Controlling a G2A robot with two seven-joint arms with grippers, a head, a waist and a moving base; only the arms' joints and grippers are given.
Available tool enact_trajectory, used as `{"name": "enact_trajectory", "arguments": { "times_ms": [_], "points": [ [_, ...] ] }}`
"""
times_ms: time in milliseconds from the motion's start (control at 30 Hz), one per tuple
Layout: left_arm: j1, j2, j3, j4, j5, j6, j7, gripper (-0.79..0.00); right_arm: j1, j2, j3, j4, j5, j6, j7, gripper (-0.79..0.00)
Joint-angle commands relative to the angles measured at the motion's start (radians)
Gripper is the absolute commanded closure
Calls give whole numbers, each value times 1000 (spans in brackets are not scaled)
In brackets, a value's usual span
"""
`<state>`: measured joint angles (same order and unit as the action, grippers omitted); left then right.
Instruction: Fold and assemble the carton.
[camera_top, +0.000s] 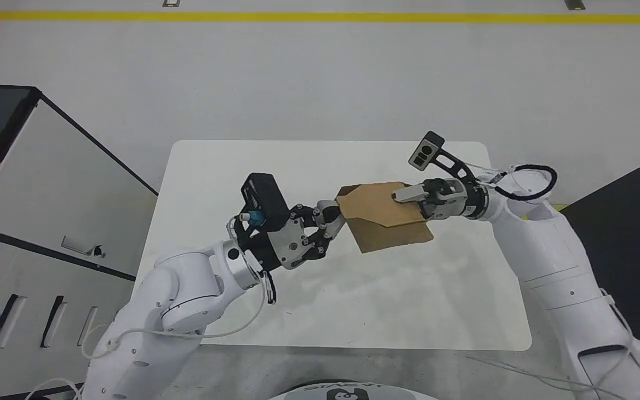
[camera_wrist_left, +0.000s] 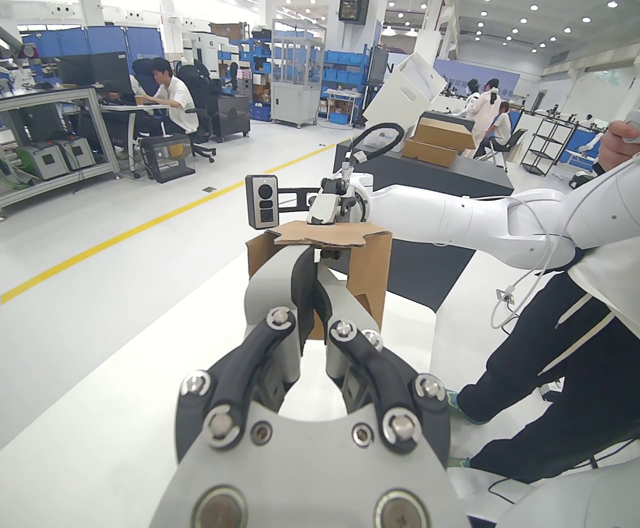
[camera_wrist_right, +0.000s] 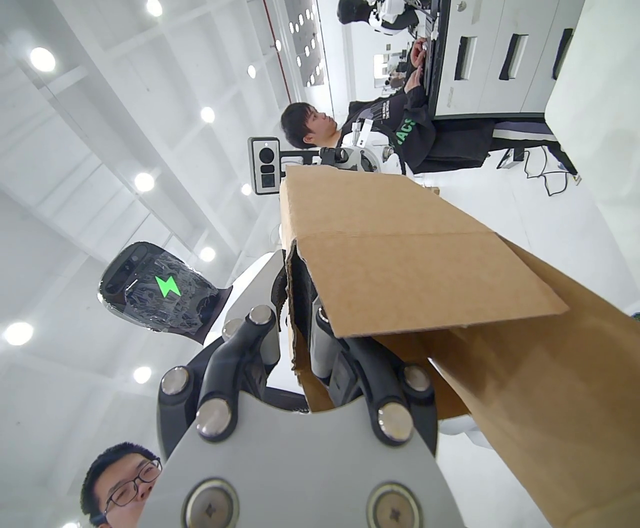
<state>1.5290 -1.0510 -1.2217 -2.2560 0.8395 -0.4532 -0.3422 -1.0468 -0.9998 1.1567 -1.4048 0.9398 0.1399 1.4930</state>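
The left gripper (camera_wrist_left: 307, 267) was closed narrow on the near wall of the carton (camera_wrist_left: 370, 270), one finger inside the open end and the other outside, with the cardboard pinched between the pads. In the top view this gripper (camera_top: 325, 222) met the carton (camera_top: 385, 220) at the edge facing the left arm. The right gripper (camera_wrist_right: 301, 320) was likewise closed narrow on a cardboard edge at the opposite end, with a flap folded over just beside its fingers. From the left wrist view, the right gripper (camera_wrist_left: 322, 210) sat on the far top edge of the carton, above a notched flap lying across the top. The brown carton was partly opened into a box shape, tilted, and held between the two grippers over the middle of the white table (camera_top: 220, 180). Its lower edge was clear of the tabletop.
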Motion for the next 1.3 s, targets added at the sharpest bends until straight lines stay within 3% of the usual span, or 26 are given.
{"name": "enact_trajectory", "arguments": {
  "times_ms": [0,333,633,1267],
  "points": [
    [0,0,-1,0,4,6,5,0,-10,-2,-4,-10,14,13,-21,0],
    [18,1,-48,-19,83,37,55,0,-7,-14,-33,50,147,187,0,0],
    [17,-4,-39,-12,94,80,78,0,13,-13,-106,50,221,175,12,0],
    [-55,-15,46,-4,76,27,22,0,73,23,-220,70,322,165,22,0]
  ]
}}
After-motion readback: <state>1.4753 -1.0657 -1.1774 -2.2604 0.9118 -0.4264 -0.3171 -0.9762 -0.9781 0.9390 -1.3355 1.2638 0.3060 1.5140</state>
